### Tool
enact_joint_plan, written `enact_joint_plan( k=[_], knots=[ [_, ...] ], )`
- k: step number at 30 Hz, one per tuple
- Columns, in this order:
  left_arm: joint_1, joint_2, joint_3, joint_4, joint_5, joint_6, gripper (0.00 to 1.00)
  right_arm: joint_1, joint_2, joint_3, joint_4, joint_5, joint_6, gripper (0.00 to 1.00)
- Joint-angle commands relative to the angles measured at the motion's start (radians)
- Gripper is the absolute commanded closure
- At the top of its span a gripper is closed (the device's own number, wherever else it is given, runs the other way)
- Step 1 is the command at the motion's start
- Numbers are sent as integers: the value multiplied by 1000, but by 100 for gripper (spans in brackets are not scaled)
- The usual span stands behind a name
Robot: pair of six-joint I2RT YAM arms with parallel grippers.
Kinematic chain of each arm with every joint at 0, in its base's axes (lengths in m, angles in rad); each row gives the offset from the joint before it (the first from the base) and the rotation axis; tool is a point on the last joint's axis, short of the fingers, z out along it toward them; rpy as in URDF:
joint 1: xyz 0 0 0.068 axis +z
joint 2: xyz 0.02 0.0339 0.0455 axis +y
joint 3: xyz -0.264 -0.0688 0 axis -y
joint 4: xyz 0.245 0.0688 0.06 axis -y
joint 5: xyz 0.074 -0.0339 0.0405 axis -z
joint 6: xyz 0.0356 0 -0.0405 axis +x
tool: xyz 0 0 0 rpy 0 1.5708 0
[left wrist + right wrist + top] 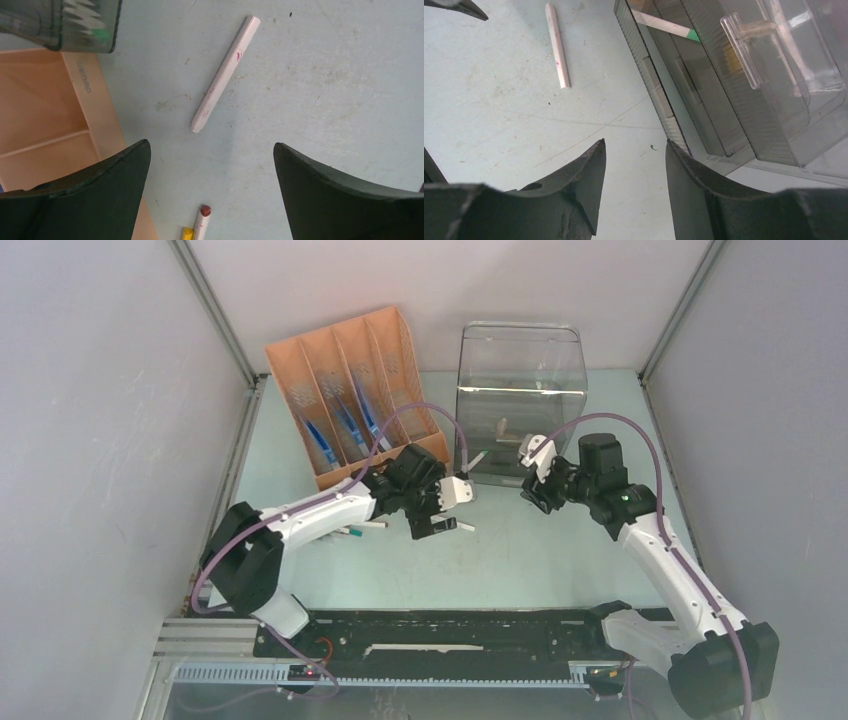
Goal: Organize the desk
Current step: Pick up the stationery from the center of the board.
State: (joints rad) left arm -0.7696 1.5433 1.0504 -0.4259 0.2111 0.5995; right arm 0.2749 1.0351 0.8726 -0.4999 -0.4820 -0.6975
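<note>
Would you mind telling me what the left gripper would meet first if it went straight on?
Most likely the white stick lying on the desk just ahead, though depth is unclear.

My right gripper [635, 146] above the desk [499, 125], near a clear plastic drawer unit [709, 100].
My two dark fingers [574, 185] stand partly apart with nothing between them, only the scuffed pale green tabletop showing in the gap. A pale stick [558, 46] with faint pink flecks lies flat on the desk toward the upper left of my view, well apart from me. The drawer unit fills the right side, its clear handle [741, 52] sticking out, and a white stick with a green end [663, 23] lies inside.
</note>
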Motion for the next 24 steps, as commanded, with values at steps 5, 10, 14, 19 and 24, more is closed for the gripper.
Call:
enact_joint_plan(
  k=[5,10,14,19,24],
  knots=[
    [-9,89,101,-106,-24,197,0,-23,-18,38,-1,-46,14,45],
    [-8,109,110,-123,-27,224,0,-23,-6,38,-2,-48,11,45],
    [-8,132,119,-140,-43,237,0,-23,-3,39,-3,-49,10,45],
    [-8,141,122,-146,-45,247,0,-23,3,39,-6,-55,8,45],
    [-9,146,119,-149,-58,260,0,-23,3,39,-8,-62,7,45]
  ],
)
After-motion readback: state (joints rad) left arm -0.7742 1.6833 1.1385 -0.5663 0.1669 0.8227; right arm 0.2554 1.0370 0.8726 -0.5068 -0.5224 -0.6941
